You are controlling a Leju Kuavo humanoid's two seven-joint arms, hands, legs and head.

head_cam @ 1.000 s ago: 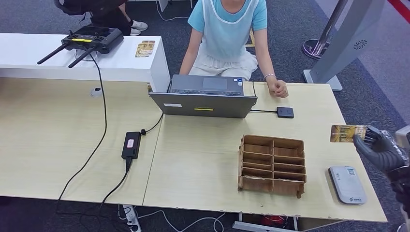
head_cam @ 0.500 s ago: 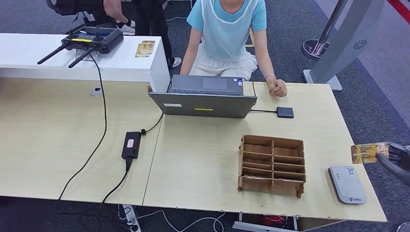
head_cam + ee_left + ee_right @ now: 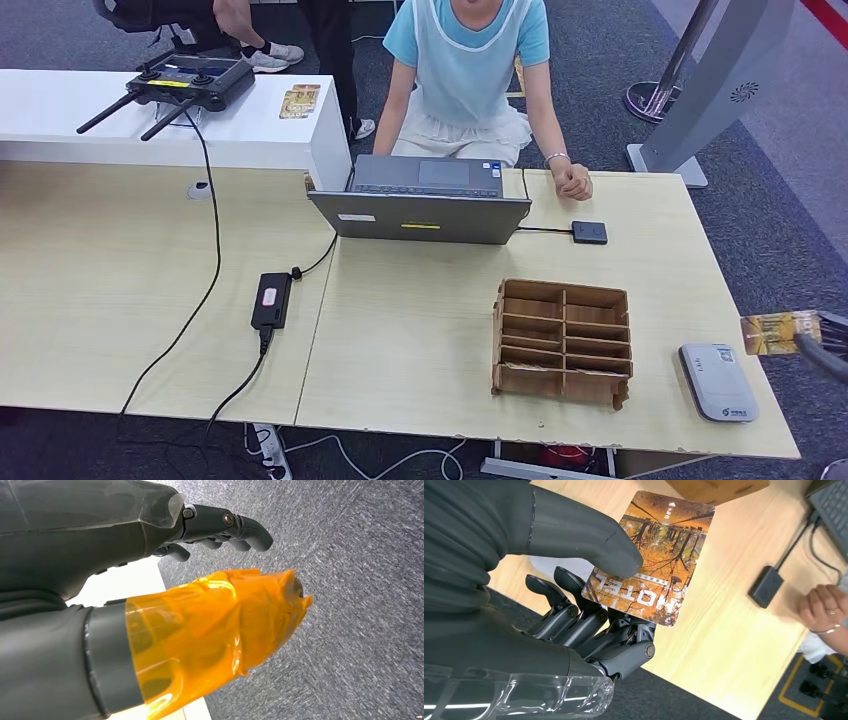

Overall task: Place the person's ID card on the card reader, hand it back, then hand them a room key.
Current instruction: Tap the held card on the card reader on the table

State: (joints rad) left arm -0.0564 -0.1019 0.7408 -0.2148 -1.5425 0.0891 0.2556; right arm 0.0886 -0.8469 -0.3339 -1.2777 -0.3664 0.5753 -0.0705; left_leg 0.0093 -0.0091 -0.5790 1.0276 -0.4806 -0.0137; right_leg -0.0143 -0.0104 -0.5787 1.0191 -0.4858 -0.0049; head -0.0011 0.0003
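Right hand (image 3: 589,605) pinches the key card (image 3: 651,555) off the desk (image 3: 420,340) edge, beside the reader (image 3: 717,381); left hand (image 3: 200,595) grasps nothing, fingers loosely curled; wooden organizer (image 3: 563,343) compartments look empty.

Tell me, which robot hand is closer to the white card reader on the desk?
The right. The right robot hand holds the hotel card just past the desk edge beside the card reader. The left robot hand hangs over the carpet, away from it.

Wooden organizer (image 3: 563,343) beside card reader (image 3: 717,381)
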